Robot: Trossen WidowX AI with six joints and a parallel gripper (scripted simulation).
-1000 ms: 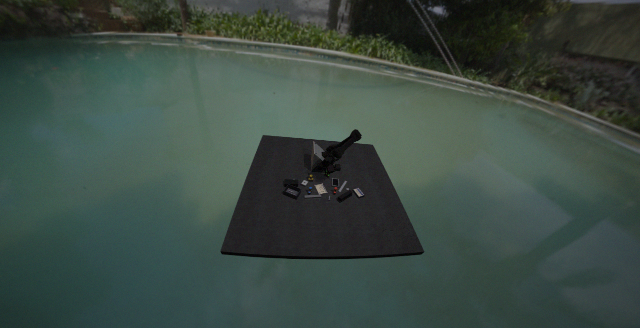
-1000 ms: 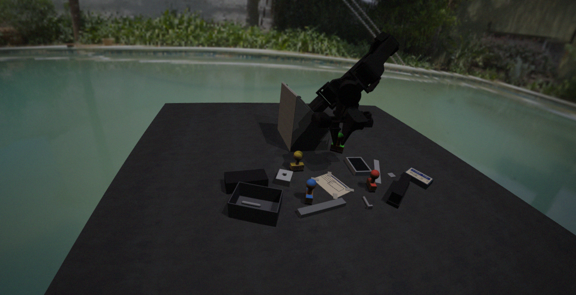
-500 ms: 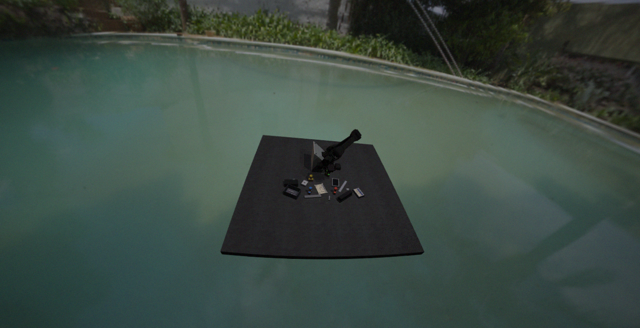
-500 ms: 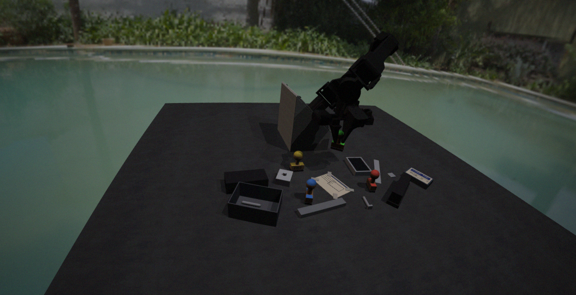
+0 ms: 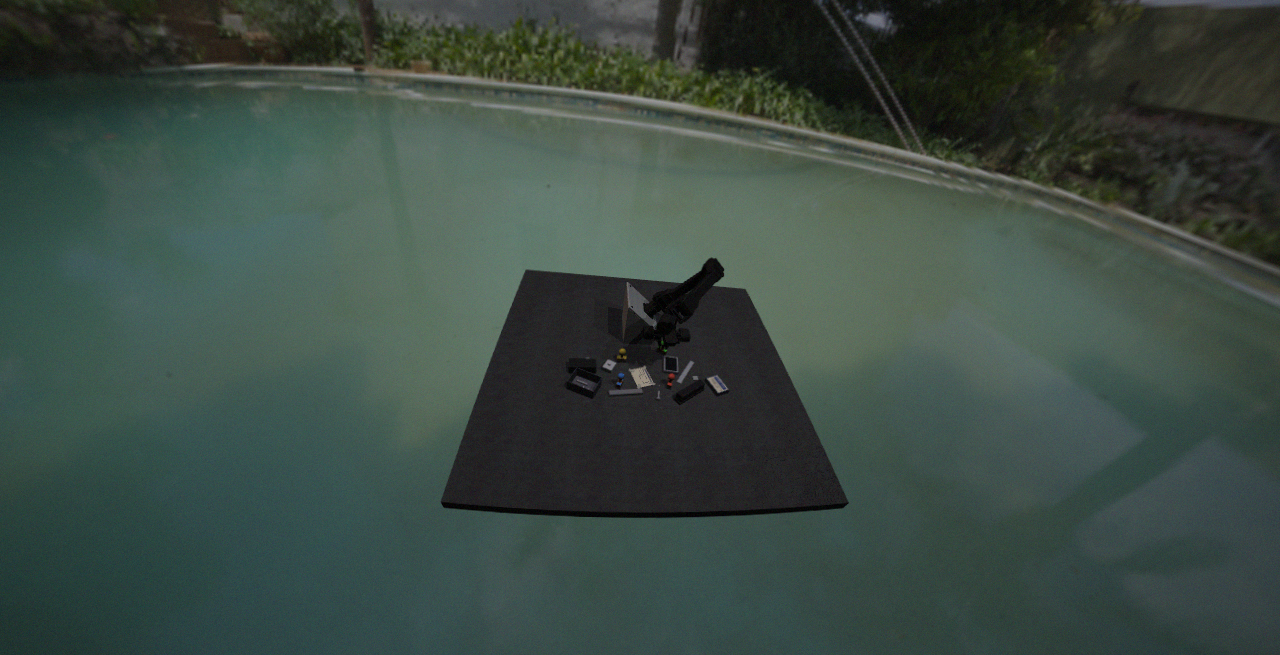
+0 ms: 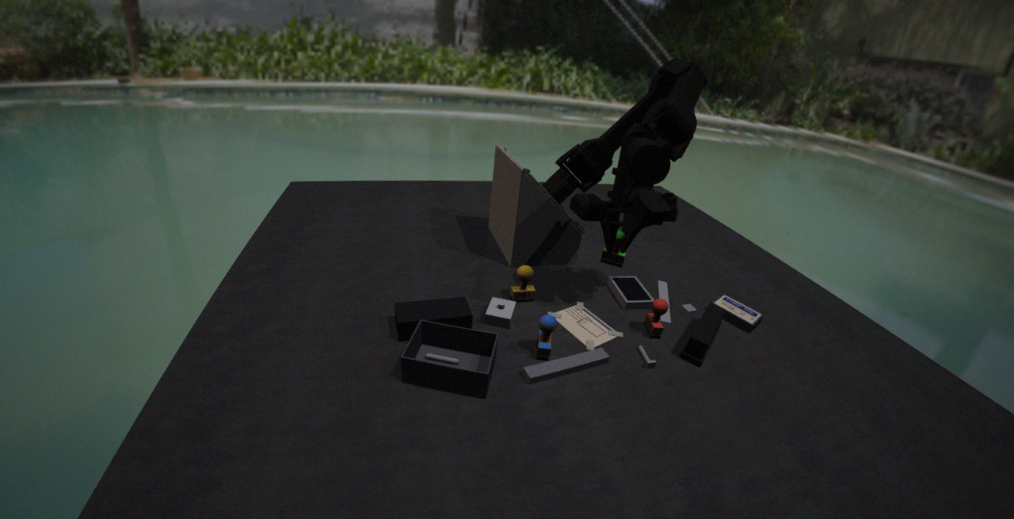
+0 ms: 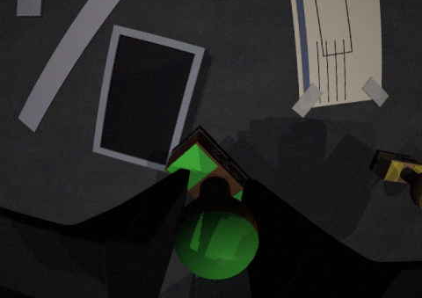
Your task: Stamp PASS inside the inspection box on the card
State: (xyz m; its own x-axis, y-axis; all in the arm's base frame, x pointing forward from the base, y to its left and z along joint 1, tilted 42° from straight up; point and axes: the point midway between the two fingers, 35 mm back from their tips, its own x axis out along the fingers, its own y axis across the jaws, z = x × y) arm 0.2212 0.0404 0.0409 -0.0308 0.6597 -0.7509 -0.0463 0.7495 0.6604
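Note:
My gripper (image 6: 614,252) (image 7: 216,185) is shut on the green stamp (image 6: 620,234) (image 7: 217,250), which has a round green knob and a brown and green block. It hangs above the bench, short of the ink pad (image 5: 670,364) (image 6: 630,291) (image 7: 147,96); in the wrist view the stamp's block overlaps the pad's lower right corner. The pad is dark with a light rim. The card (image 5: 641,377) (image 6: 575,321) (image 7: 365,69) is taped down; its drawn box (image 7: 318,23) shows no print. The stamp's underside and word are hidden.
Yellow (image 6: 524,273), blue (image 6: 547,324) and red (image 6: 659,307) stamps stand around the card. A tall panel (image 6: 503,204) rises left of the arm. An open tray (image 6: 446,377), a black block (image 6: 433,315), a grey bar (image 6: 567,365) and a labelled box (image 6: 737,310) lie about.

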